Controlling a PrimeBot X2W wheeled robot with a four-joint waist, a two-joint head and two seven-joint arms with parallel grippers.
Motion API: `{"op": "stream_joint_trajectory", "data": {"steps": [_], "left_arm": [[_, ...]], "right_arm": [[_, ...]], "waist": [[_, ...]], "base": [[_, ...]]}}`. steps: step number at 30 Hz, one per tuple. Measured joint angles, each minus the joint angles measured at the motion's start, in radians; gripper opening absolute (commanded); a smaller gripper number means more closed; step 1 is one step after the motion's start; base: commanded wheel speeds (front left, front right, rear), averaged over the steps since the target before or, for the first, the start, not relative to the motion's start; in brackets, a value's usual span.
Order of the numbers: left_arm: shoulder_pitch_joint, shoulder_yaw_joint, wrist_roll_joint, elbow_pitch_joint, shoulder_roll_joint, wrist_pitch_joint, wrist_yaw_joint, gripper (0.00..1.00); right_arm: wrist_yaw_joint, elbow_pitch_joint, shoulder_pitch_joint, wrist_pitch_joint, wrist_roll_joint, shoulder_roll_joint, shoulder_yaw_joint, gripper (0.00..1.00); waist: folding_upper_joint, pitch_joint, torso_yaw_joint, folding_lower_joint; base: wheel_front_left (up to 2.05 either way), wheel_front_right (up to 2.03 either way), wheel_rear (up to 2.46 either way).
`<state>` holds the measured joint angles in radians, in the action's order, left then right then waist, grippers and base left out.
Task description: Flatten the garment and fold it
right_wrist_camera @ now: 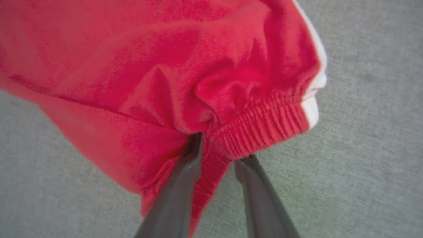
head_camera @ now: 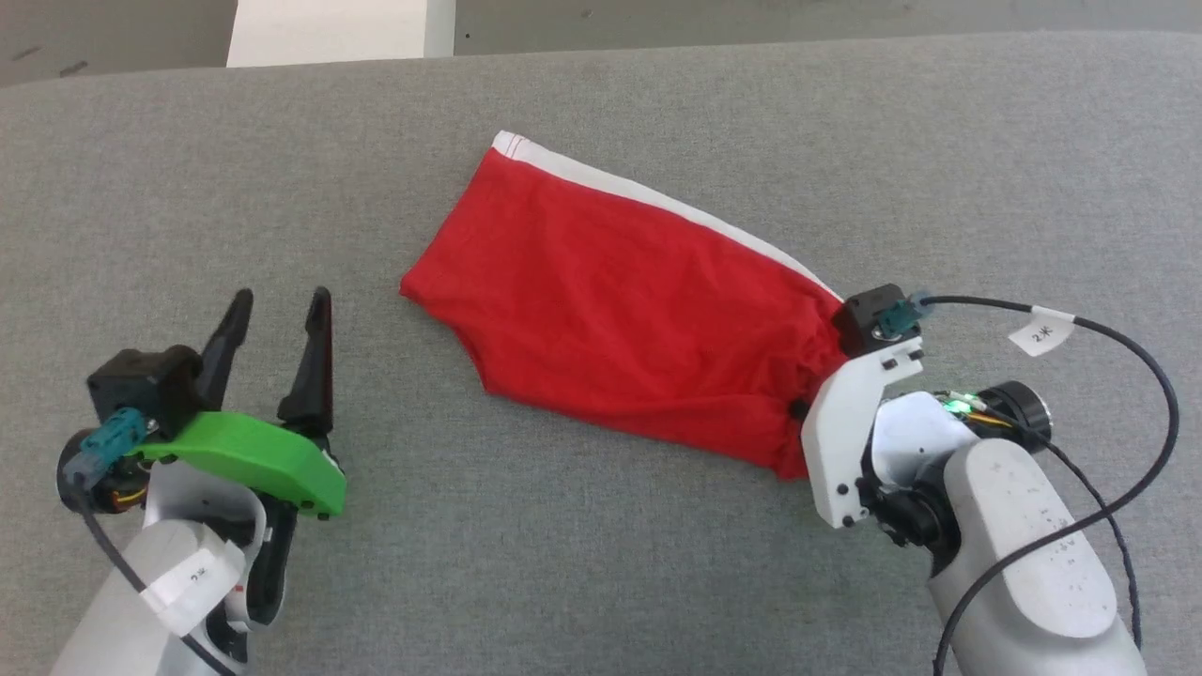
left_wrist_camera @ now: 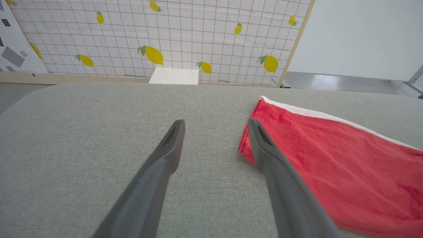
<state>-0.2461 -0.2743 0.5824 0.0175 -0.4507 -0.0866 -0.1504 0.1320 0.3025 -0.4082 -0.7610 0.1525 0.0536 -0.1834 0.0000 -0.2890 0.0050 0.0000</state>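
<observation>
The garment (head_camera: pixel 620 310) lay slantwise mid-bench (head_camera: pixel 601 573), waistband toward the near right. The right end effector (right_wrist_camera: pixel 219 150) was clenched on that gathered waistband. The left end effector (head_camera: pixel 284 296) hung released, near the bench's near-left corner.

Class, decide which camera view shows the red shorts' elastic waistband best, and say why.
Right wrist view: the waistband is close up, ribbing clear, the right gripper straddling it. The head view has it bunched, partly behind that gripper's mount; the left wrist view gives the far hem of the shorts.
</observation>
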Motion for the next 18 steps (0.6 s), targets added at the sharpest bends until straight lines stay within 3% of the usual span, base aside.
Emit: {"op": "stream_joint_trajectory", "data": {"steps": [6,13,18], "left_arm": [[-0.039,-0.045,0.0,0.044,-0.006,0.117,0.004,1.0],[-0.241,-0.122,0.016,0.203,-0.016,0.418,0.018,1.0],[-0.341,-0.152,0.016,0.309,-0.012,0.532,0.023,1.0]], "right_arm": [[0.0,0.004,-0.002,0.025,0.03,-0.004,-0.006,0.0],[0.0,-0.022,-0.003,0.067,0.074,-0.004,-0.05,0.0],[0.0,-0.046,-0.007,0.077,0.103,-0.003,-0.097,0.0]], "waist": [[0.0,0.003,-0.014,0.0],[0.0,-0.005,-0.058,0.0],[0.0,-0.02,-0.098,0.0]], "base": [[0.0,0.0,0.0],[0.0,0.0,0.0],[0.0,0.0,0.0]]}}
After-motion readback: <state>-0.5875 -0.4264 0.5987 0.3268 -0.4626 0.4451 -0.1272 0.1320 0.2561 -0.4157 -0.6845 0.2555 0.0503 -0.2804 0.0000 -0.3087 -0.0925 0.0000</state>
